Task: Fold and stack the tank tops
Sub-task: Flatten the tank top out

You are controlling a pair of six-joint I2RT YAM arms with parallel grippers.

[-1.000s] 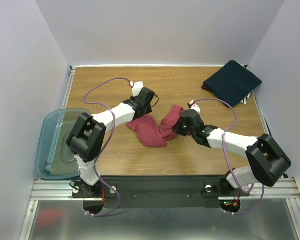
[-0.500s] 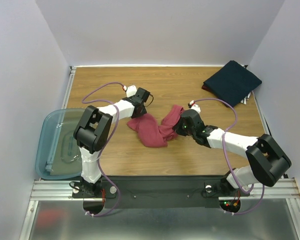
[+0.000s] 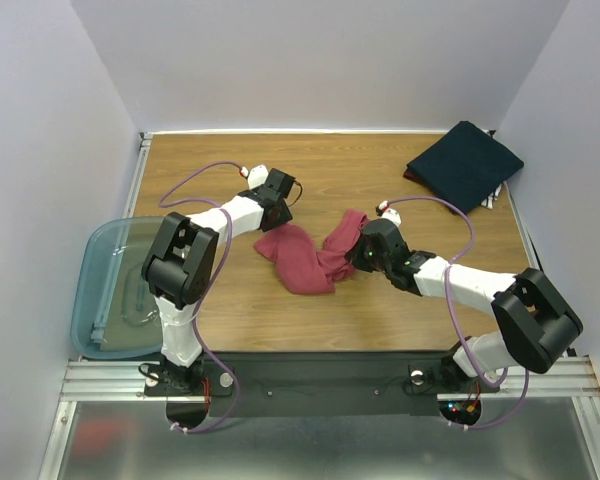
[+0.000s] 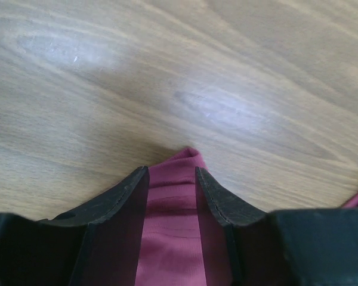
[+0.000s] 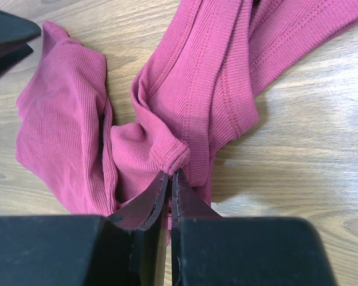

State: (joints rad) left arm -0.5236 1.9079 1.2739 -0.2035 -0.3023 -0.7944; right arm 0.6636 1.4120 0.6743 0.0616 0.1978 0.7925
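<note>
So the right arm lies low, reaching left, with the right gripper pinched tight on a bunched fold of the maroon tank top in the middle. The left gripper points down, fingers apart over its far-left corner. The navy tank top sits far right.

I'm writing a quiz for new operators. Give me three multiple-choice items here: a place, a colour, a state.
1. Where on the table is the navy tank top? A near left corner; B far right corner; C centre.
2. What colour is the crumpled tank top? A red; B green; C white.
3. The right claw is: A wide open; B out of view; C shut on the crumpled tank top.
B: it lies folded there. A: its cloth is dusty red. C: the fingers pinch a fold.
</note>
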